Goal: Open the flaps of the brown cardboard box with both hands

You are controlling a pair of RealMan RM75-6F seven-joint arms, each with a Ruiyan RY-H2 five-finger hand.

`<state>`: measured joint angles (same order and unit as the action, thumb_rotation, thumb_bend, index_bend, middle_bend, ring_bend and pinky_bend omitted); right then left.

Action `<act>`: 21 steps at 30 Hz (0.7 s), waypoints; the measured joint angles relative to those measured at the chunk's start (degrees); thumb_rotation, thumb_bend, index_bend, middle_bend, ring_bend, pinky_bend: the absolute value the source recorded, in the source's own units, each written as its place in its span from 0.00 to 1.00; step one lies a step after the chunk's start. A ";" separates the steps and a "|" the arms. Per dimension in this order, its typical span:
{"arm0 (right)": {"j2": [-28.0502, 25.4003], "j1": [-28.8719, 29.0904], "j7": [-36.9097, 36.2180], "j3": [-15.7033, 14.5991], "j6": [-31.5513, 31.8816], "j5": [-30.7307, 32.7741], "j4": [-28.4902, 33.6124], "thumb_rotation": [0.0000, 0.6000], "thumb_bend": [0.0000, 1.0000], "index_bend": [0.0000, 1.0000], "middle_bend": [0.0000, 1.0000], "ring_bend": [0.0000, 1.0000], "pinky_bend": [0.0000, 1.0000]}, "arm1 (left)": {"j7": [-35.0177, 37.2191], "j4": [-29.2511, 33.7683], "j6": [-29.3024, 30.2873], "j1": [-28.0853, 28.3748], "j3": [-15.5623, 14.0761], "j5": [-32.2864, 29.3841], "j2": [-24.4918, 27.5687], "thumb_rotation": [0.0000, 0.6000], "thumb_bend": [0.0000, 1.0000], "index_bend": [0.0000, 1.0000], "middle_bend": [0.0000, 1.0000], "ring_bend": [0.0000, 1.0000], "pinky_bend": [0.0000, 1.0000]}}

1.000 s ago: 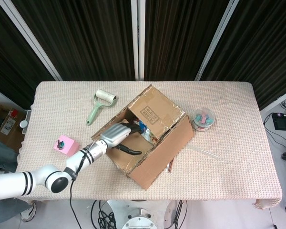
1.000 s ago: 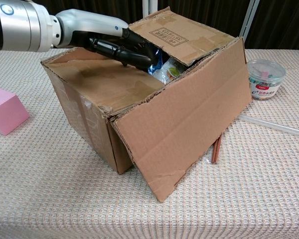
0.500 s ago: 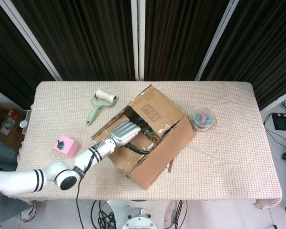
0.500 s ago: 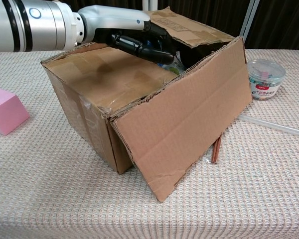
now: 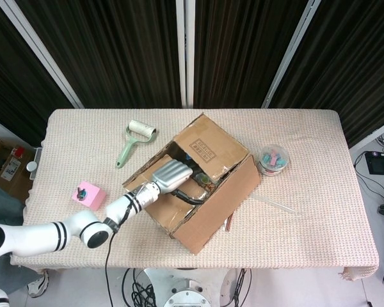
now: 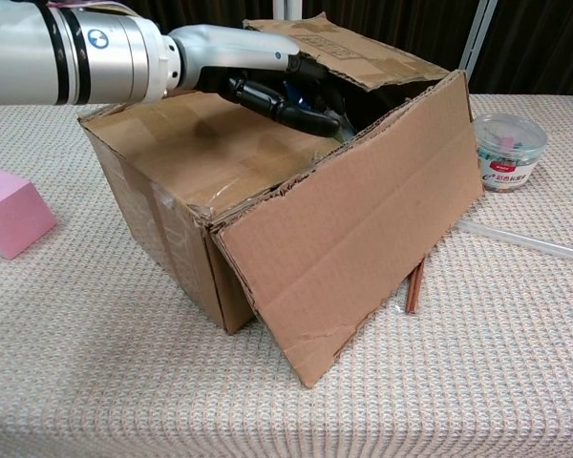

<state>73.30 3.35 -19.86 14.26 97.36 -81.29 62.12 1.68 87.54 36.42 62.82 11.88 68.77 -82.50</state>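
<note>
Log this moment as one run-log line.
left hand: reaching into box gap, under far flap | front flap: folded down | near flap: closed | right hand: not in view

My left hand [image 6: 267, 81] is further across the brown cardboard box [image 6: 296, 191] now, dark fingers [image 6: 306, 114] reaching under the far flap [image 6: 363, 57]; the near flap [image 6: 210, 153] beneath my arm lies flatter than before

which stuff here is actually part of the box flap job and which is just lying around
Part of the job:
- brown cardboard box, front flap hanging down
- left hand, its fingers reaching into the box opening

Just lying about:
- pink block
- lint roller
- clear tub of coloured bits
- clear stick on the table
</note>
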 measured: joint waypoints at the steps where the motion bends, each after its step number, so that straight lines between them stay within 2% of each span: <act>1: 0.01 0.00 -0.06 0.02 -0.03 0.03 -0.05 1.00 0.32 0.00 0.00 0.00 0.00 | -0.32 -0.08 -0.28 0.16 -0.20 0.16 0.12 0.32 0.00 0.18 0.15 0.12 0.21; 7: 0.09 0.11 -0.05 0.03 -0.11 -0.03 -0.11 1.00 0.32 0.00 0.00 0.00 0.00 | -2.00 -0.33 -2.09 1.20 -1.13 0.38 0.94 0.33 0.00 0.19 0.20 0.12 0.21; 15: 0.14 0.20 -0.02 0.08 -0.20 -0.04 -0.03 1.00 0.32 0.00 0.00 0.00 0.00 | -3.45 0.59 -4.50 2.52 -1.46 -1.83 3.09 0.33 0.00 0.31 0.35 0.16 0.21; 21: 0.01 0.36 0.10 0.25 0.00 -0.17 0.29 1.00 0.31 0.00 0.00 0.00 0.00 | -3.87 2.46 -4.88 2.98 -1.17 -4.01 5.11 0.34 0.00 0.32 0.43 0.18 0.21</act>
<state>73.32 3.71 -19.76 14.51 97.36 -81.46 62.41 -2.19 90.00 31.54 65.80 10.70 64.76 -77.39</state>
